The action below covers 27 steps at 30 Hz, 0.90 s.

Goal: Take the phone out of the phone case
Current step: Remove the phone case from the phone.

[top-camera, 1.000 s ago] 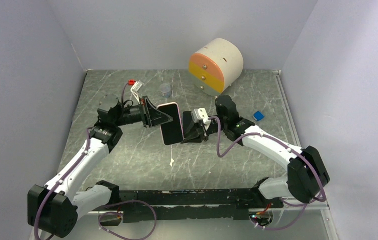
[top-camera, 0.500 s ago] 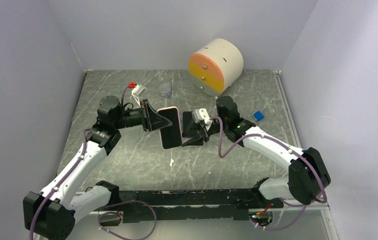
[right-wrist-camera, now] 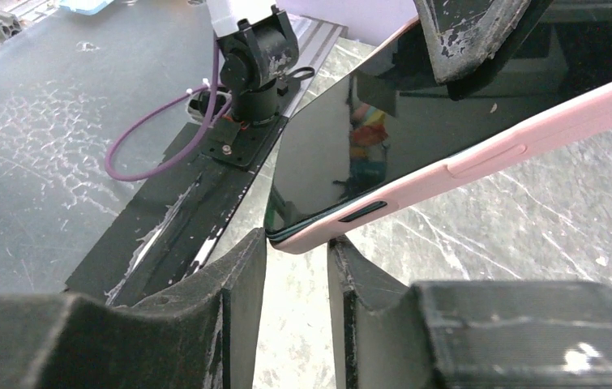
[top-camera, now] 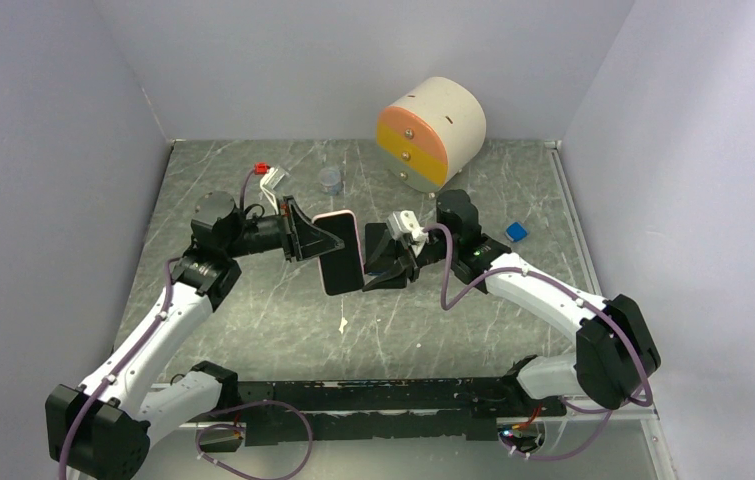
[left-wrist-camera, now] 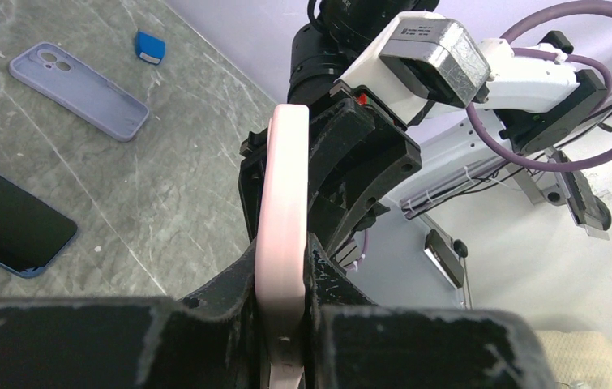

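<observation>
A phone in a pink case (top-camera: pixel 341 255) is held above the table's middle, its dark screen (right-wrist-camera: pixel 383 138) facing the top camera. My left gripper (top-camera: pixel 318 240) is shut on it, and the pink case edge (left-wrist-camera: pixel 282 243) is clamped between its fingers. My right gripper (top-camera: pixel 378 268) is at the phone's right edge. In the right wrist view its narrow-set fingertips (right-wrist-camera: pixel 297 243) are closing on the phone's lower corner.
A round cream, orange and yellow drawer unit (top-camera: pixel 431 132) stands at the back. A clear cup (top-camera: pixel 330 180) and a blue block (top-camera: pixel 516 231) lie nearby. An empty lavender case (left-wrist-camera: pixel 79 89) and a bare dark phone (left-wrist-camera: pixel 6 219) lie on the table.
My left arm has held the cased phone nearly still. My right gripper has stayed at the phone's right edge and corner.
</observation>
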Available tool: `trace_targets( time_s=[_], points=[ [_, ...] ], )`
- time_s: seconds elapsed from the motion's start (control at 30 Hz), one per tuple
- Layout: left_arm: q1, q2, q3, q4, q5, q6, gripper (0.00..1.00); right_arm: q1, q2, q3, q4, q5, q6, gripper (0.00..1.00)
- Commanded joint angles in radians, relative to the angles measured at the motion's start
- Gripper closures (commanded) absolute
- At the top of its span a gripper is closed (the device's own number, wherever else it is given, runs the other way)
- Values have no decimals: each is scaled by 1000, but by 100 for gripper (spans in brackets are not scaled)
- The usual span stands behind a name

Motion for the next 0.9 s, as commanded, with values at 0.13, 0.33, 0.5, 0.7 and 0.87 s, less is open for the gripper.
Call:
trace_targets(
  time_s=[0.13,0.33,0.5,0.7,0.87],
  points=[
    [-6,11,-12,142,47,-98,98,12,6,47,-41,-30,-174,73],
    [-5,33,-21,171,62,-138,98,11,18,80,-72,-2,-241,89],
    [-6,48,-42,261,85,-212,97,11,31,115,-139,43,-341,92],
    [-6,54,-57,300,93,-249,98,11,52,126,-57,73,-288,95],
    [-7,73,-71,381,113,-302,98,11,50,113,-41,90,-314,95]
  ],
)
